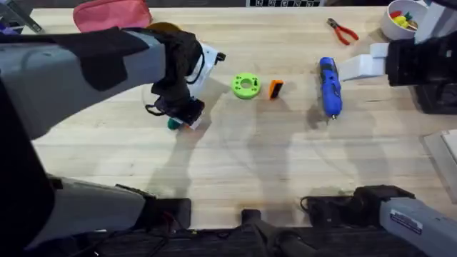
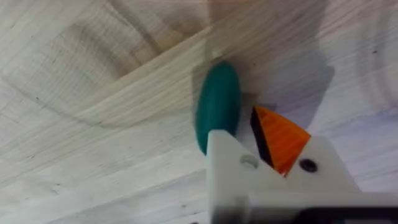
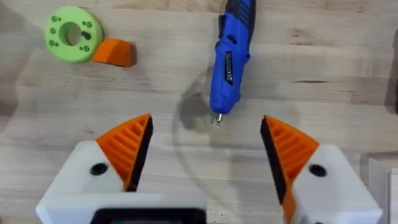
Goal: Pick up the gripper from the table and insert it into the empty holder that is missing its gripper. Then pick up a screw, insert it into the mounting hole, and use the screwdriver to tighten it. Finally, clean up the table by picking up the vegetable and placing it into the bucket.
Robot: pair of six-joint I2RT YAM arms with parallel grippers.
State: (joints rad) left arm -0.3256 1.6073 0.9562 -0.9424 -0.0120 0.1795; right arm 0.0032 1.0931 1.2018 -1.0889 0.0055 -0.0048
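Right claw [image 3: 205,146]: hanging above the bench [image 1: 235,171] with its two orange-tipped fingers spread wide and pinching nothing.
Left claw [image 2: 249,149]: reaching down at the vegetable [image 2: 217,102]; one finger is carrying an orange tip, the other is showing a bare white holder [image 2: 233,165], with the vegetable lying just beside that bare face. Whether the fingers are spread or pressed together, I cannot tell.
Screwdriver [image 3: 231,59]: lying on the bench just ahead of the right claw, metal tip pointing toward it.
Gripper [image 3: 114,53]: sitting on the bench just beside a green ring disc [image 3: 73,42], between the vegetable and the screwdriver.
Risk: the bare, smooth holder face is likely giving poor grip, so the rounded vegetable could be squirting sideways or rolling away under a pinch. Starting cleanup with the tip not yet fitted could also be leaving the assembly steps undone.
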